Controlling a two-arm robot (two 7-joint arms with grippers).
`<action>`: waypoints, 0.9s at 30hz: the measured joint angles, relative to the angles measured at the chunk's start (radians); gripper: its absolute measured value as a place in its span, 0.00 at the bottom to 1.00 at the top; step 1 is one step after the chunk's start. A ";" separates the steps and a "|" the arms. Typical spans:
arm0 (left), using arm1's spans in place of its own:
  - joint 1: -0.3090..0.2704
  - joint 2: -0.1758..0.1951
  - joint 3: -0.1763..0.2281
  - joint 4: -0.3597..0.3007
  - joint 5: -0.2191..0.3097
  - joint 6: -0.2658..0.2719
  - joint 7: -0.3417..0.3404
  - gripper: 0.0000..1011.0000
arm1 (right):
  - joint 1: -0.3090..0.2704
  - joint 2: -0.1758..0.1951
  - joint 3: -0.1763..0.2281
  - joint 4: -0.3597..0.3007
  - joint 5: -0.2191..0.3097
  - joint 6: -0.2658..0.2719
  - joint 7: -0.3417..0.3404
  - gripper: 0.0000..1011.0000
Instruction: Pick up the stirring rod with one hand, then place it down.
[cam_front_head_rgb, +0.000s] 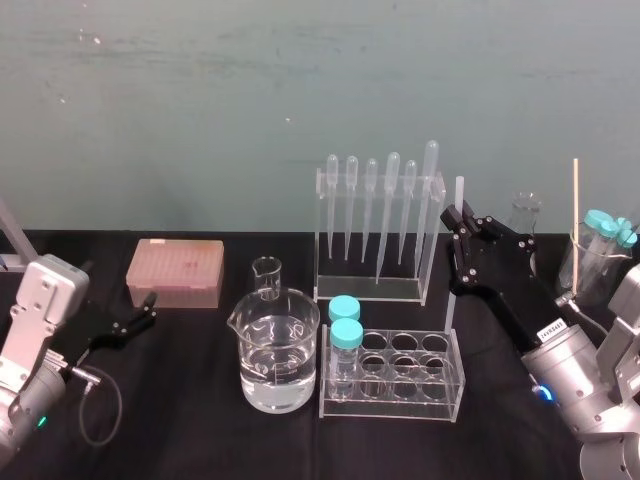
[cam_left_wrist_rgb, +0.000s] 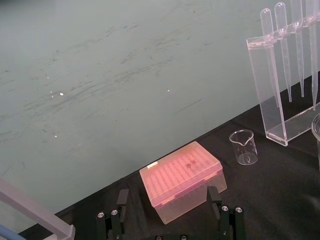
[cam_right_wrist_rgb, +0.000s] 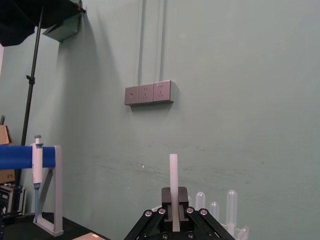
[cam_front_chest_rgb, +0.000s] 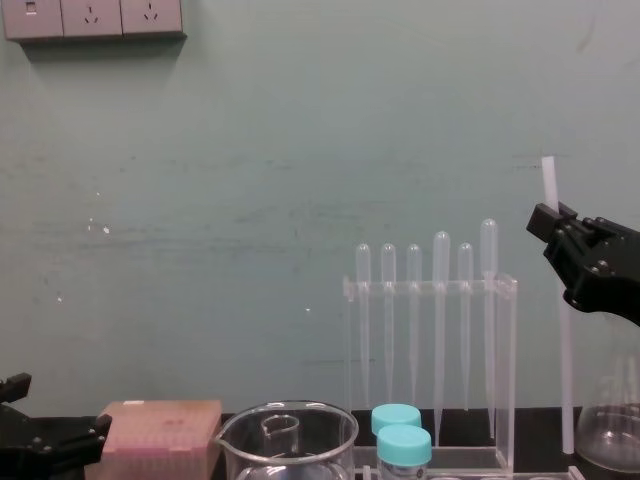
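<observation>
Big beaker (cam_front_head_rgb: 278, 350) part-full of clear liquid; small beaker (cam_front_head_rgb: 267, 278) behind it looks empty. Tube rack (cam_front_head_rgb: 390, 408) holds two teal-capped tubes (cam_front_head_rgb: 345, 335) at its left end; six pipettes (cam_front_head_rgb: 380, 205) hang in the clear stand (cam_front_head_rgb: 370, 292). R gripper (cam_front_head_rgb: 458, 228) clamped narrow on stirring rod (cam_front_head_rgb: 452, 300), upright just right of stand, lower end prob. off the counter (cam_front_head_rgb: 200, 420). L gripper (cam_front_head_rgb: 135, 322) wide open, low near pink tip box (cam_front_head_rgb: 175, 272)

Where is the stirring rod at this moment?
The stirring rod is upright on the robot's right in the head view, clamped in the right gripper, just right of the pipette rack.
</observation>
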 joint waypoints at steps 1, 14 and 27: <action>0.000 0.000 0.000 0.000 0.000 0.000 0.000 0.99 | 0.000 0.000 0.000 0.000 0.000 0.000 0.000 0.07; 0.000 0.000 0.000 0.000 0.000 0.000 0.000 0.99 | 0.000 0.000 0.000 0.000 0.000 0.000 0.000 0.07; 0.000 0.000 0.000 0.000 0.000 0.000 0.000 0.99 | -0.015 0.002 0.020 -0.025 -0.010 0.026 0.036 0.07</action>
